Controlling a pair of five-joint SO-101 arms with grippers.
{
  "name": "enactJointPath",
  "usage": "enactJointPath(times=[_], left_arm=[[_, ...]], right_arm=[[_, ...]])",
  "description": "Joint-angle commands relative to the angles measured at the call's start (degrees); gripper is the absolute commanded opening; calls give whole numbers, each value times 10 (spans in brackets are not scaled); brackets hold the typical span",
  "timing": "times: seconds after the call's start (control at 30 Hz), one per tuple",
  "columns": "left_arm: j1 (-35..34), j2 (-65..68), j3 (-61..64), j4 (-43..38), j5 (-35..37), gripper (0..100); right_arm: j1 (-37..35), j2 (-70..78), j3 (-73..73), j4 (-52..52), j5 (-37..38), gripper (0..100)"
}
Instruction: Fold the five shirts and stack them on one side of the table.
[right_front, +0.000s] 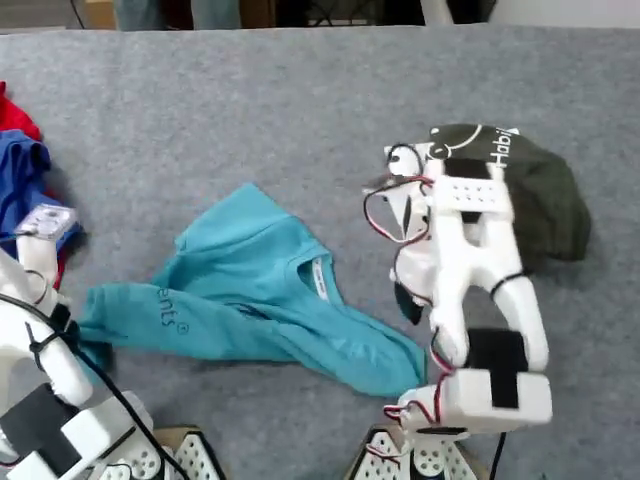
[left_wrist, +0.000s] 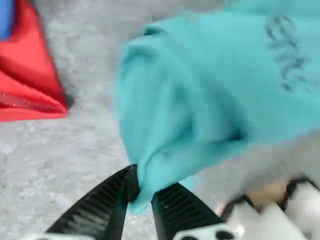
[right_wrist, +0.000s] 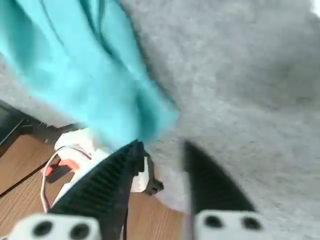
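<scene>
Your left gripper (left_wrist: 142, 192) is clamped on one end of the teal shirt (left_wrist: 215, 90), with a fold of cloth pinched between its black fingers (left_wrist: 100, 205). From that pinch the shirt spreads away across the grey table (left_wrist: 60, 160), bunched and creased, its collar facing up and dark lettering near the gripped end. To the other side of this gripper lies a red shirt (left_wrist: 25, 75), apart from the teal one, with a blue shirt (right_front: 20, 185) against it. Your right gripper (right_wrist: 162, 147) stands open over the table with nothing between its fingers; the teal shirt's other end lies just beside one finger. Beyond that arm sits a dark green shirt (right_front: 550, 205), crumpled in a heap.
</scene>
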Motion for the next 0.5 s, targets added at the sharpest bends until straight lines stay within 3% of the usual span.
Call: enactJointPath(times=[0.0,0.07,0.13,0.33,0.47], left_arm=[[-27,-8,-26,77,-119,61],[-49,-8,-41,106,-150,110],[-76,-8,-58,115,-149,153],[-117,-8,-122,120,-121,178],[-117,-8,-180,173,-102,178]], right_arm=[[8,-64,-14,10,52,342],[5,-91,-15,9,87,358],[-34,-104,-29,6,70,357],[-227,-44,-82,-107,-130,355],[-320,45,-213,-139,-229,264]])
